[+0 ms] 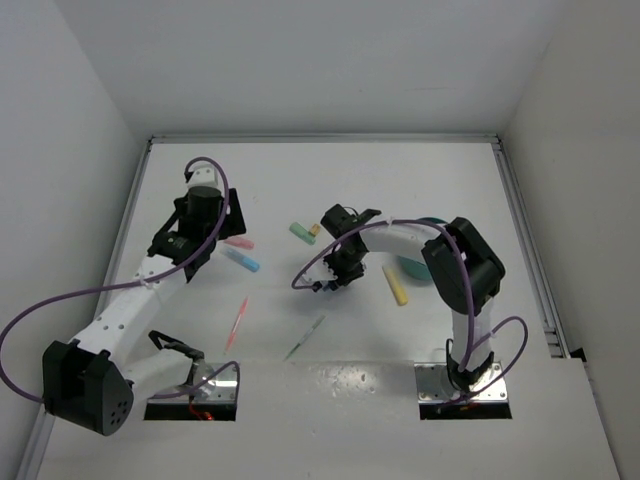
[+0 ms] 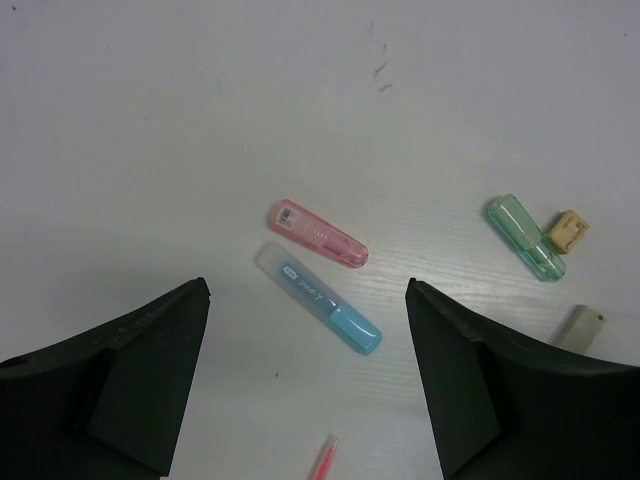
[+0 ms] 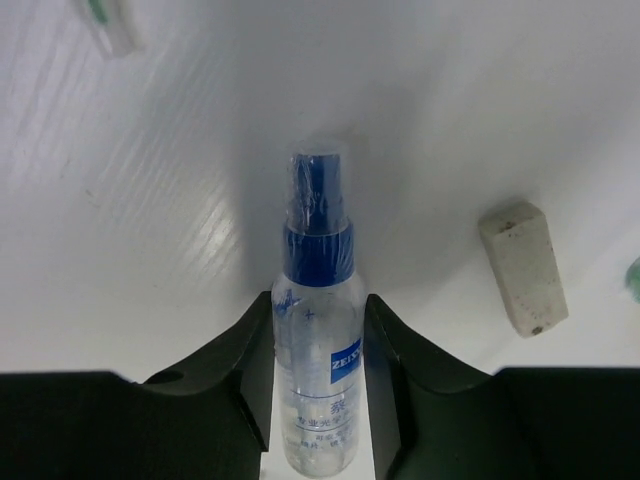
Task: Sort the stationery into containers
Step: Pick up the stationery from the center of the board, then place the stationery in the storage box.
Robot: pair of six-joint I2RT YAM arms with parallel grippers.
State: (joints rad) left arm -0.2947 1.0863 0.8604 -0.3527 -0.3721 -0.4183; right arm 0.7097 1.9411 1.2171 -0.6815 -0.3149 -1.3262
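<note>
Pretty sure this is a robotics lab test booth, not a home or an office. There's a plain white table (image 1: 330, 180) boxed in by bare white walls (image 1: 300, 60) on three sides, so it's basically a little cell. Two robot arms, the left arm (image 1: 130, 300) and the right arm (image 1: 460, 270), are bolted down on metal plates (image 1: 432, 388) at the near edge, with purple cables (image 1: 208, 160) looping around loose. A metal rail (image 1: 527, 250) runs along the right side. The only stuff lying around is small bits like a pink marker (image 2: 318, 233) and a blue marker (image 2: 320, 298), scattered like test props, and a little spray bottle (image 3: 318, 340) is held in the right arm's gripper.
</note>
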